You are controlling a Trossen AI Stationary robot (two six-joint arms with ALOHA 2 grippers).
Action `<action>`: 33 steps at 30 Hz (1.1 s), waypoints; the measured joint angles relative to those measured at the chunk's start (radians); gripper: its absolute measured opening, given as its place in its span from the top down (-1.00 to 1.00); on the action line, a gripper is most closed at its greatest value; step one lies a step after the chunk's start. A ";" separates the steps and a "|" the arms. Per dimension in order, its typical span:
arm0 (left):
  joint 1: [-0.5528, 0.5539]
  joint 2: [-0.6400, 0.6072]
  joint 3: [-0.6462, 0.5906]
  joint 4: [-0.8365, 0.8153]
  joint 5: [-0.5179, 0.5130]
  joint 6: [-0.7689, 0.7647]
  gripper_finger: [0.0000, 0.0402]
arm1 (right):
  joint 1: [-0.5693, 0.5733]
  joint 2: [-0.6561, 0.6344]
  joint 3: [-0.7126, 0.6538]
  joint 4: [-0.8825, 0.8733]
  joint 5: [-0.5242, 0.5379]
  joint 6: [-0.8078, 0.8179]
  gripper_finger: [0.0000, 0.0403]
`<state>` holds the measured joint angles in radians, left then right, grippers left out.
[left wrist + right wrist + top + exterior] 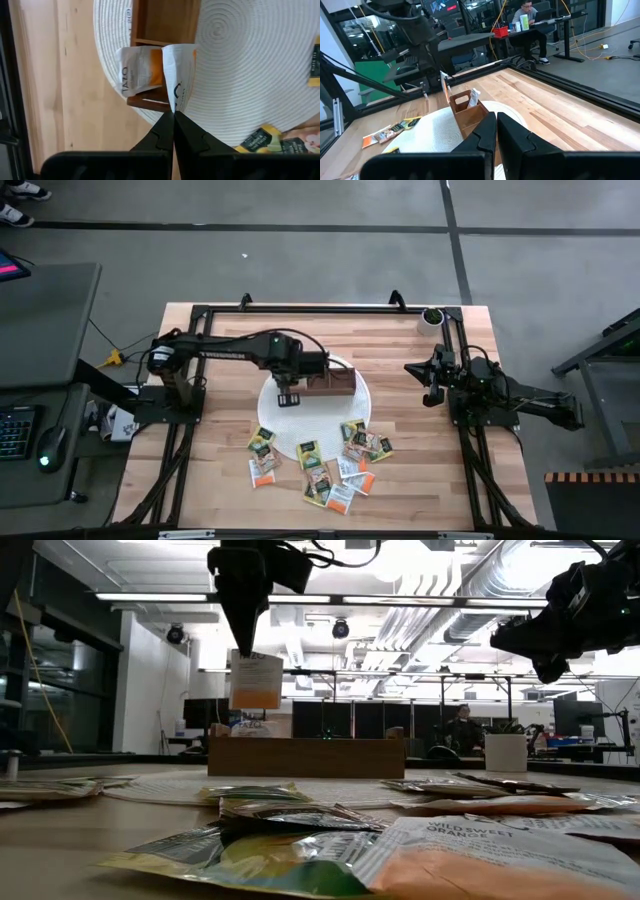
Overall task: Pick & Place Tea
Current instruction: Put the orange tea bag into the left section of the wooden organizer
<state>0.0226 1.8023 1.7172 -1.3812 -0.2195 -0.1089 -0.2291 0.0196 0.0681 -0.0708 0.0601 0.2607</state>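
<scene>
Two arms on this rig, one busy. The left gripper hangs over the left end of the wooden box, fingers pressed together on one orange-and-white tea packet that dangles upright below them, clear of the box and above its left end. The left wrist view shows the pinch right at the packet's edge.

One more packet already sits in the box's end compartment, leaning, white with orange. The box has three compartments, and I can't tell whether the other two hold anything. It rests on a round white woven mat near the middle of the table.

The rest of the tea is a loose scatter running from the mat's near rim toward the table's front edge. I count roughly a dozen, mostly green-yellow, a few orange, a couple white. Several overlap, so the exact number is fuzzy.

The right gripper waits over the table's right side, well apart from the mat, fingers closed on nothing. One small white pot with a green plant sits at the back right corner.
</scene>
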 joint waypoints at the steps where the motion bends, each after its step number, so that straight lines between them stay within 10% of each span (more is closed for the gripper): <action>1: 0.006 0.000 0.000 0.001 0.000 0.000 1.00 | 0.000 0.000 0.000 0.000 0.000 0.000 0.94; 33: 0.122 0.002 -0.166 0.156 0.074 0.052 1.00 | 0.000 0.000 0.000 0.000 0.000 0.000 0.94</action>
<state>0.1448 1.8038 1.5510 -1.2252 -0.1459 -0.0566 -0.2294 0.0196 0.0681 -0.0708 0.0601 0.2607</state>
